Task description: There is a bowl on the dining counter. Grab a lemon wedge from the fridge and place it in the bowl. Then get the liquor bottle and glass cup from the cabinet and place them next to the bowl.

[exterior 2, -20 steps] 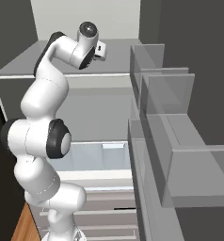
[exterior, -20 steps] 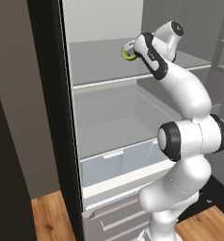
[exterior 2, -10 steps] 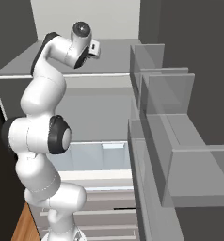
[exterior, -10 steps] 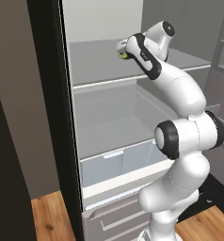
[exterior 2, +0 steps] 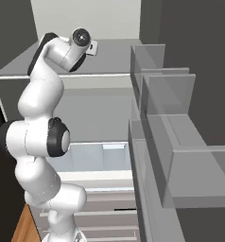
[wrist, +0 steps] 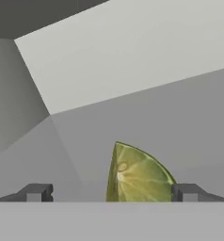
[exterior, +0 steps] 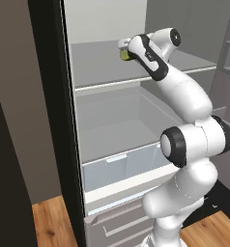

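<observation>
The lemon wedge (wrist: 137, 174) is seen lying on the grey upper shelf (exterior: 102, 65) inside the open fridge (exterior: 112, 140), its cut yellow-green face turned toward the hand camera and its pointed tip standing up. In the hand view it is framed between the two dark fingertips (wrist: 35, 192), nearer to the right-hand one than to the left (whether it is touched by either cannot be told). The gripper (wrist: 111, 193) is spread wide, with the wedge in the gap and nothing pinched.

In the left base view a small patch of the wedge's yellow-green (exterior: 123, 56) is glimpsed just beside the white hand, at the middle of the shelf. The arm (exterior: 184, 140) is stretched up and forward from the base, its wrist bent over the shelf's front edge. In the right base view the hand (exterior 2: 81, 40) is seen reached in over the same shelf, with the wedge hidden behind it.

Below the shelf a second, deeper compartment is shown, and beneath that a pale translucent crisper drawer (exterior: 124, 169). Clear door bins (exterior 2: 166, 123) are stacked on the opened door at the right of the right base view. A strip of wooden floor (exterior: 54, 222) is visible at the foot of the fridge.
</observation>
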Tool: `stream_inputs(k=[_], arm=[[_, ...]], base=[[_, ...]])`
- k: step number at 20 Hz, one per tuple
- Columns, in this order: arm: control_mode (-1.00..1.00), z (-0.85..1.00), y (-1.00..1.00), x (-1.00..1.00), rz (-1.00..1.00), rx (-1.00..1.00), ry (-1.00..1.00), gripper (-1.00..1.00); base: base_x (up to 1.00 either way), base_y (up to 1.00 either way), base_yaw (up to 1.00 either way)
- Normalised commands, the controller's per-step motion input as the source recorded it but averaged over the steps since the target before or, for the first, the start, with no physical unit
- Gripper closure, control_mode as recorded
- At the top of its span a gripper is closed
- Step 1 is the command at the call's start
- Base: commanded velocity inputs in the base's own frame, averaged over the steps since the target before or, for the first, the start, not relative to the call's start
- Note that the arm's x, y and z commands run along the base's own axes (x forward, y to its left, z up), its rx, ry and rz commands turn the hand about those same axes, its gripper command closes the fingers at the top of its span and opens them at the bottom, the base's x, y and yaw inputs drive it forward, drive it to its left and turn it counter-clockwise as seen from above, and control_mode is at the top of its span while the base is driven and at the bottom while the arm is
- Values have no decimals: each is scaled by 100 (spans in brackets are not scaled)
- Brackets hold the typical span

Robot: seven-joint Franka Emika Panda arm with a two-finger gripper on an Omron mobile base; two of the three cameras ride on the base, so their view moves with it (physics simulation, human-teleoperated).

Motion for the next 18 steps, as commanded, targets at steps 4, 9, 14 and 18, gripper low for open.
stream_inputs(k=[4,9,14,18], arm=[[-100,-5,0,1,0,0,0,-100],[-100,-19,0,1,0,0,4,-100],[-100,0,-7,0,0,0,1,-100],[-100,0,-16,0,0,0,7,-100]], base=[[0,0,0],[0,0,0],[0,0,0],[0,0,0]])
